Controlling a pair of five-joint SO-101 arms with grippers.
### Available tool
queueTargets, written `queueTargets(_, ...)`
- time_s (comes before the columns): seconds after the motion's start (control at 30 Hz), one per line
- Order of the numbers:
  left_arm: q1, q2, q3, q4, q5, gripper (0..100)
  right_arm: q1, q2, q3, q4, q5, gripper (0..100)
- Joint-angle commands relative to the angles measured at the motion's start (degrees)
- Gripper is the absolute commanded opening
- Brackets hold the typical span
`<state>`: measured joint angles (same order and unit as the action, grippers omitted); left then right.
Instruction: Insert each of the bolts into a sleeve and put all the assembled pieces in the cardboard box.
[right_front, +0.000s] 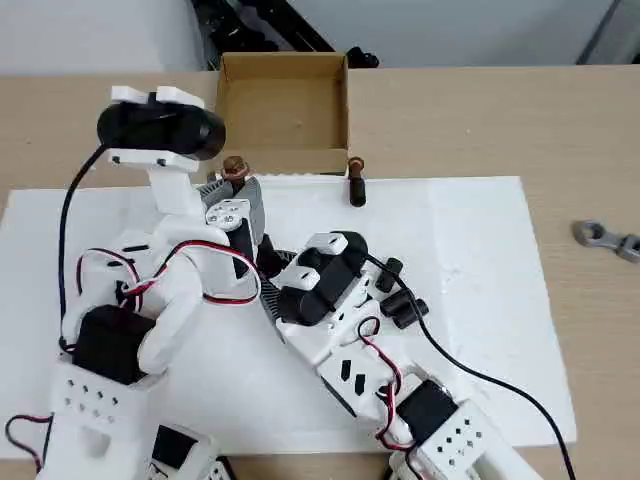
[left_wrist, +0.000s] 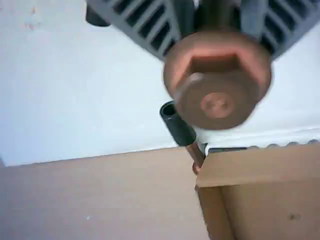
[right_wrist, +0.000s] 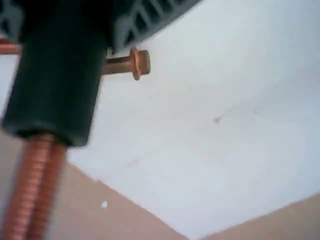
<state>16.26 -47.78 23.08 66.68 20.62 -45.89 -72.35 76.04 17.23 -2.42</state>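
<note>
— Bolt (left_wrist: 217, 80): your left gripper (right_front: 237, 182) is clamping it near the cardboard box (right_front: 290, 160) corner, jaws hiding its shank.

— Sleeve (right_wrist: 55, 85): your right gripper (right_wrist: 65, 20) is squeezing it, copper thread (right_wrist: 35, 185) sticking out, cut off at the edge.

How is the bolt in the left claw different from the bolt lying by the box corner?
The held bolt is pinched in the left claw, up in the air; the lying bolt rests flat on the white board. The held bolt shows its big head; the lying bolt wears a black sleeve, copper poking out one end. Both are copper-coloured.
</note>
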Motion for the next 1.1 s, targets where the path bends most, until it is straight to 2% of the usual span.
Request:
queueTargets(0.0,0.26,-1.67,-2.59,-0.18,0.88,0,-0.22,-0.84,-3.16,-0.04,-0.44,0.2)
queueTargets(0.2,0.35,-4.31,-2.33,0.53,3.43,1,-0.22,-0.84,-3.16,-0.04,-0.44,0.2)
queueTargets(0.43,3.60,-4.31,-2.15,0.53,3.78,1,-0.04,-0.84,-3.16,-0.04,-0.44,0.2)
queueTargets(0.73,-0.18,-4.66,-1.63,1.67,3.43,1,0.04,-0.92,-3.25,-0.04,-0.44,0.2)
queueTargets(1.07,-0.26,-4.40,-1.36,1.23,3.43,1,0.04,-0.92,-3.25,-0.04,-0.35,0.2)
